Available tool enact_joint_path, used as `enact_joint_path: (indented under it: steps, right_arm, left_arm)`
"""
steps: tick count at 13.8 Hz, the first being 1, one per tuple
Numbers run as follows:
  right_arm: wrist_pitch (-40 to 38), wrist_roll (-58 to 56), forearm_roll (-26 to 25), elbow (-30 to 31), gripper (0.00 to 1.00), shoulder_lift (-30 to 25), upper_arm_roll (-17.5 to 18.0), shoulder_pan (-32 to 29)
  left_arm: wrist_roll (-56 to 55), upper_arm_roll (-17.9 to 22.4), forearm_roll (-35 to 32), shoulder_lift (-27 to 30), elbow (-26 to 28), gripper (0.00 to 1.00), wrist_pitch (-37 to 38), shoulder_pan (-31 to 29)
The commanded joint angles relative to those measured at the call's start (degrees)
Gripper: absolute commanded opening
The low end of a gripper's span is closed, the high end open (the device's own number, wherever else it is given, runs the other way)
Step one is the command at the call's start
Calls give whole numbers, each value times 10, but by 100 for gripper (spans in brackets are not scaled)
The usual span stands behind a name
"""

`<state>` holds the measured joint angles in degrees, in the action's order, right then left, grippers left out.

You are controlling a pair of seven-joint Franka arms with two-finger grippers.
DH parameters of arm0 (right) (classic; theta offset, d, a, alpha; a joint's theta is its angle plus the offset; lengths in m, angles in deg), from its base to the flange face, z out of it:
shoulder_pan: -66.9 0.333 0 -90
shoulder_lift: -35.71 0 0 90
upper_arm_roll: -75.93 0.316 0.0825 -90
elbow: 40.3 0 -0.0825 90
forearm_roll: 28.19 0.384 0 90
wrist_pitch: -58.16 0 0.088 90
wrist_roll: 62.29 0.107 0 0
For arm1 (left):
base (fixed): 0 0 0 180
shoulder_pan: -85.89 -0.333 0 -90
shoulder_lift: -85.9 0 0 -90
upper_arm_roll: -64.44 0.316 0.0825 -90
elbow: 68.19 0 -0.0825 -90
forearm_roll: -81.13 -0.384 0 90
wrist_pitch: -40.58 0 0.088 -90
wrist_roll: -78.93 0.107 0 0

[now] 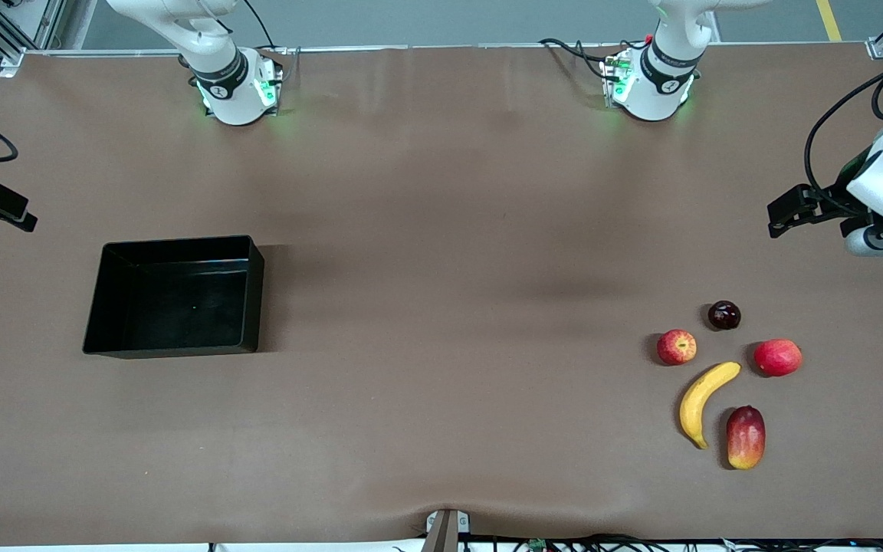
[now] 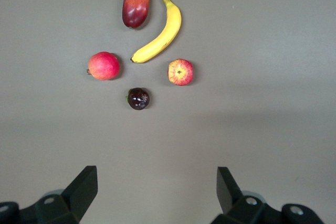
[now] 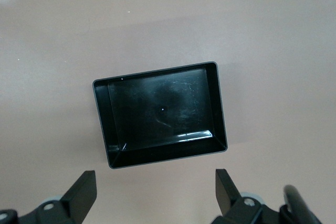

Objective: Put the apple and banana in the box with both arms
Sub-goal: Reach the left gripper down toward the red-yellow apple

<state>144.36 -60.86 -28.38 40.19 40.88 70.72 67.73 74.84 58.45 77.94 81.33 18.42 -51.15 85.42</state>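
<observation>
Left gripper (image 2: 155, 190) hangs wide open over bare table near the fruit; right gripper (image 3: 154, 192), equally wide, hangs over the table beside the empty box (image 1: 113, 270). No readable writing shows. At the left arm's end, the banana (image 1: 704, 399) lies second nearest the front camera, its long axis slanting away, with the apple (image 1: 676, 346) just farther.

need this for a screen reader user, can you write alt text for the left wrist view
Five fruits lie grouped on a brown table: a curved yellow banana beside an elongated red-yellow mango, with a small streaked red apple, a plainer red-pink round fruit and a dark maroon round fruit. The left gripper hangs above bare table, its black fingers open and empty.
</observation>
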Motion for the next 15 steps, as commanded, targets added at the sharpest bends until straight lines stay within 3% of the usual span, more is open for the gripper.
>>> enact_joint_path:
  steps: [1, 7, 15]
  right_arm:
    - [-9, 5, 9, -16, 100, 8, 1, -4]
    - [-9, 6, 9, -16, 100, 8, 1, -6]
    - [-9, 5, 10, -13, 100, 11, 0, -23]
  left_arm:
    - [-2, -1, -1, -10, -15, 100, 9, 0]
    - [-2, 3, -1, -66, -20, 100, 1, -3]
    - [-4, 6, -8, -154, -15, 100, -83, -11]
